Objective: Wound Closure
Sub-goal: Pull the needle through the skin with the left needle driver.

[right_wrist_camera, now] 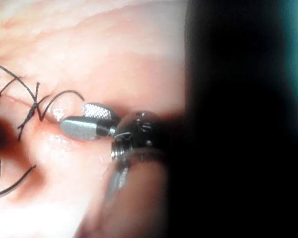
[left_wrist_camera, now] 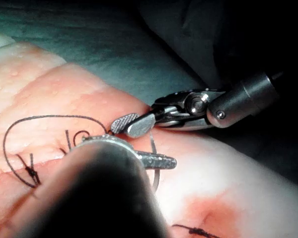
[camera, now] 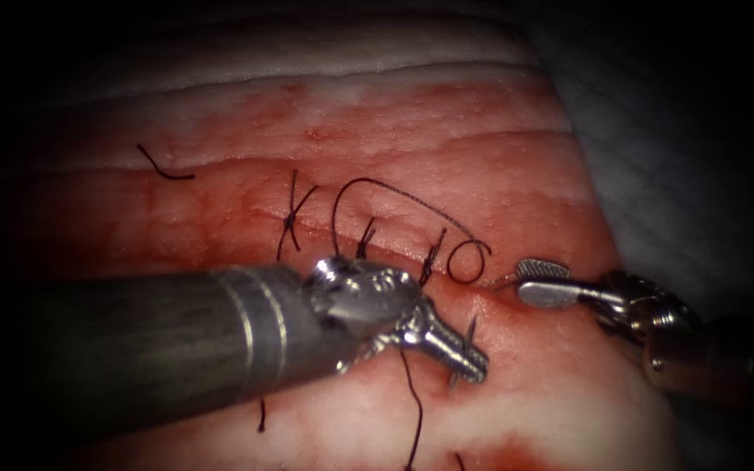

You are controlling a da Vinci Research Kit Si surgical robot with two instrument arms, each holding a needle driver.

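Around your tools, knotted stitches cross the cut in the tissue, a thread loop arches above toward 12 o'clock, and a loose cut end lies at 10 o'clock. Your left tool sits just below the cut's middle, jaws narrow, with thread trailing toward 6 o'clock; whether they pinch it or the needle, you cannot tell. At 3 o'clock your right tool holds nothing, jaws parted, near the tissue's right edge.
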